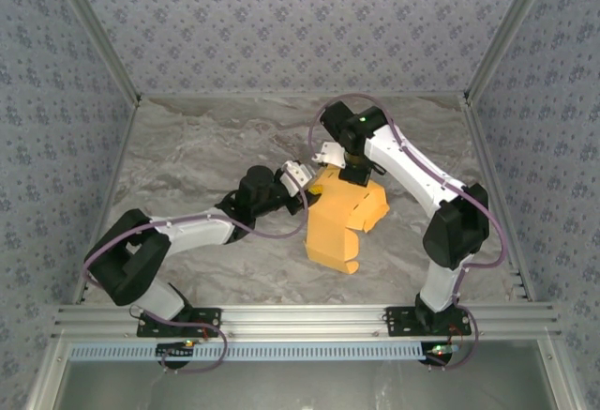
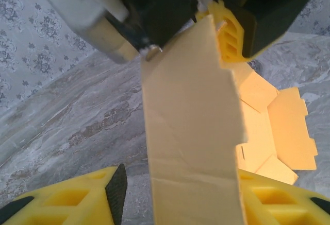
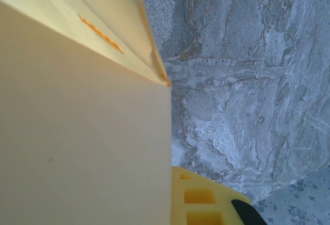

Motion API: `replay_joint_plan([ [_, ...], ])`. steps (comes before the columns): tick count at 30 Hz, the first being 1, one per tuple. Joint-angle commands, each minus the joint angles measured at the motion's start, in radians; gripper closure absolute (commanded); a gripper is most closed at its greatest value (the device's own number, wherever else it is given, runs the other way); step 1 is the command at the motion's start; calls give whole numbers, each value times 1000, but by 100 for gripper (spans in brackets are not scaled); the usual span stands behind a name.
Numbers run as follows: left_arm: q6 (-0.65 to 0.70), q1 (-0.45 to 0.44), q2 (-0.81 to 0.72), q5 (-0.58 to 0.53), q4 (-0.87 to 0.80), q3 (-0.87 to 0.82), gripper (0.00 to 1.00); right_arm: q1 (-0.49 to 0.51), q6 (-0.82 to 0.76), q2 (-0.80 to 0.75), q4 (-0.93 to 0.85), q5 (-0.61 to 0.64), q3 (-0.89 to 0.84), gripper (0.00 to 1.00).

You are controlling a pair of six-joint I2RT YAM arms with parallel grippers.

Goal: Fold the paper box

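Note:
The paper box (image 1: pixel 345 220) is an orange-yellow card cut-out, partly folded, at the table's middle. One of its flaps (image 2: pixel 191 132) stands upright. My left gripper (image 1: pixel 306 190) is at the box's left edge, open, with the flap between its fingers. The flap rests against the right finger (image 2: pixel 281 199), and a gap separates it from the left finger's black pad (image 2: pixel 117 194). My right gripper (image 1: pixel 354 174) comes down on the box's far edge and is shut on the card. One of its yellow fingers (image 2: pixel 230 37) pinches the flap's top. The card (image 3: pixel 82 132) hides the other finger.
Grey marbled sheet (image 1: pixel 206 157) covers the table, with patterned walls on three sides. An aluminium rail (image 1: pixel 309 318) runs along the near edge by the arm bases. Open surface lies left of and behind the box.

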Motion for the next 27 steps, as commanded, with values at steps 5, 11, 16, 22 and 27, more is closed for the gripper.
replay_joint_plan([
  [5, -26, -8, -49, -1, -24, 37, 47, 2, 37, 25, -30, 11, 4, 96],
  [11, -49, -9, -36, -10, -24, 39, 56, 2, 44, 37, -37, 11, 22, 96],
  [16, -68, -10, -44, -8, -66, 61, 73, 0, 59, 39, -33, 3, 25, 96],
  [22, -81, -12, -35, -31, -45, 42, 99, 5, 53, 22, -10, -62, 18, 91],
  [27, -95, -7, -18, -57, 0, 7, 100, -10, 29, -73, 120, -151, -75, 64],
])
